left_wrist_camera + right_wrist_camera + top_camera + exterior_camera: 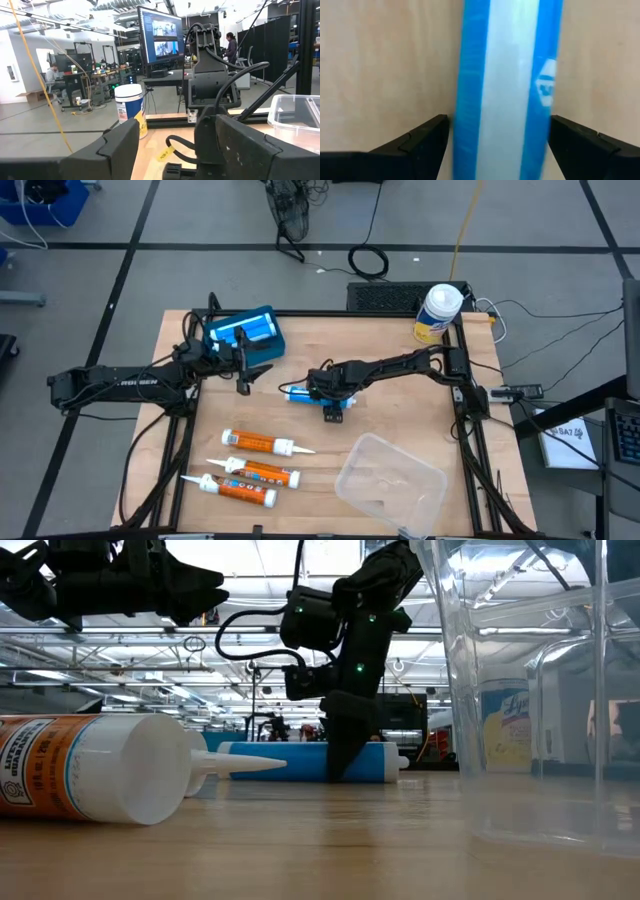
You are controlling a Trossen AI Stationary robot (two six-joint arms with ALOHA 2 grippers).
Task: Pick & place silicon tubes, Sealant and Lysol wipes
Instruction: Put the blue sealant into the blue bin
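Note:
A blue and white tube lies on its side at the table's middle. My right gripper points down over it, open, with one finger on either side of the tube. Whether the fingers touch it, I cannot tell. Three orange and white tubes lie near the front left. The Lysol wipes stand upright at the far right corner. My left gripper hangs open above the table's left part, next to a blue box, with nothing between its fingers.
A clear plastic container sits at the front right. In the low view it fills the right side, and an orange tube lies close at the left. Bare wood shows between the blue tube and the container.

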